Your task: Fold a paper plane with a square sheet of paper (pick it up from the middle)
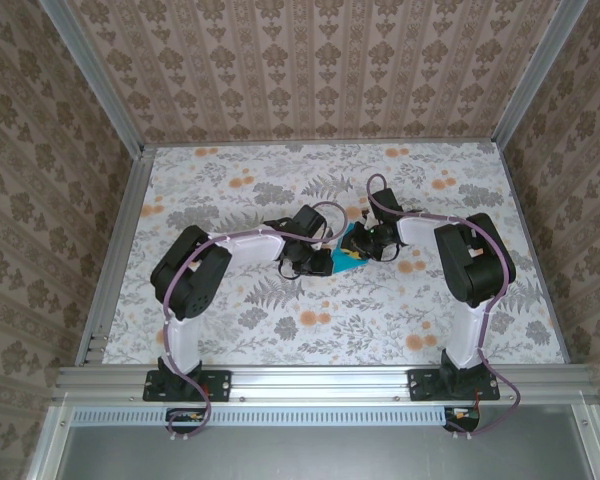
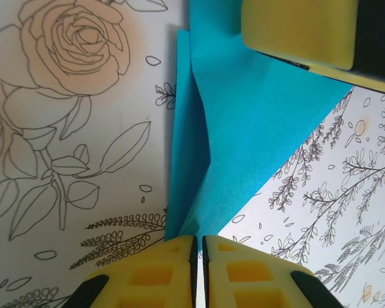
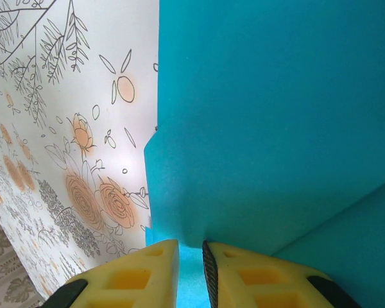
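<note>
The square sheet of paper (image 1: 348, 256), bright turquoise, lies partly folded on the floral table between the two arms. In the left wrist view the paper (image 2: 256, 128) narrows to a point that runs into my left gripper (image 2: 199, 239), whose jaws stand slightly open at that tip. A crease and a raised flap show on its left side. One yellow finger of the right gripper (image 2: 301, 32) rests on the sheet's far part. In the right wrist view a turquoise flap (image 3: 276, 115) rises just beyond my right gripper (image 3: 191, 244). Its jaws stand a narrow gap apart, over a lower layer of paper.
The floral tabletop (image 1: 230, 320) spreads all round the paper. Aluminium rails (image 1: 320, 378) run along the near edge and up both sides, with patterned walls behind them. Both arms lean in toward the centre, elbows outward.
</note>
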